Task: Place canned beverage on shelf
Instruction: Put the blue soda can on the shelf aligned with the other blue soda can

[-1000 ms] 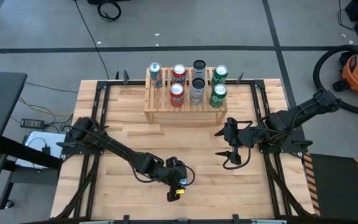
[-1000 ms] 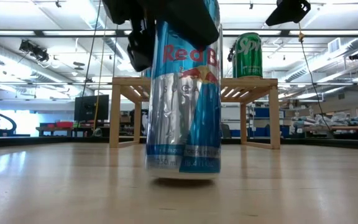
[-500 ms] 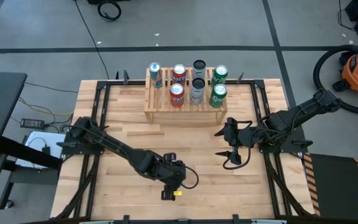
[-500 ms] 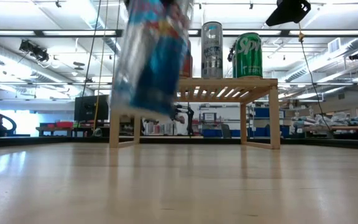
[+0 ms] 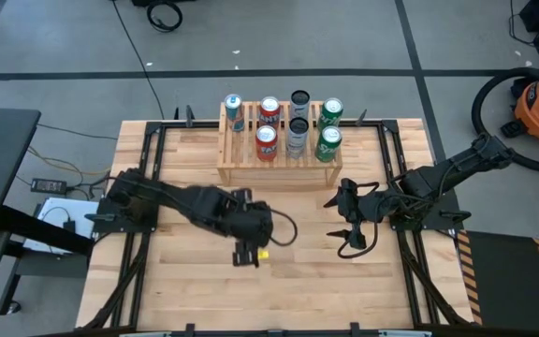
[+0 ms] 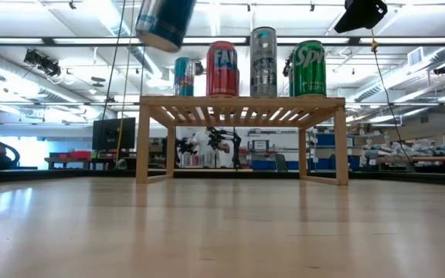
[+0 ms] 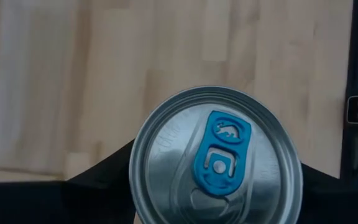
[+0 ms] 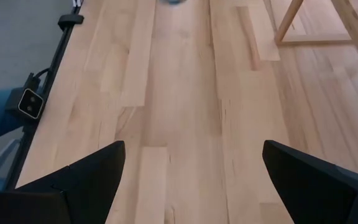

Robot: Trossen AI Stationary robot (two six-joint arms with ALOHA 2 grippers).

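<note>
1. Canned beverage (image 7: pixel 216 158) is sitting clamped in the left gripper (image 5: pixel 247 241), hanging in the air above the middle of the table (image 5: pixel 195 281), on the near side of the shelf (image 5: pixel 241 173) and well apart from it.
2. Judging by that, the pickup is looking done; the carry to the shelf and the set-down are remaining.
3. Seven other cans (image 5: pixel 268 140) are already standing on the shelf, with the front tier's left end looking open for one more.
4. Right gripper (image 5: pixel 350 225) is waiting with fingers spread wide and holding nothing, at the right of the table.
5. Seen from above, the held can is hiding almost wholly under the left arm, so its tilt is hard to judge there.
6. At table height, only its bottom end (image 6: pixel 163 23) is showing, cut off by the upper edge and leaning.
7. From the wrist, only the can's top with its blue tab is showing, with the fingers (image 7: pixel 98 180) as dark shapes on either side.
</note>
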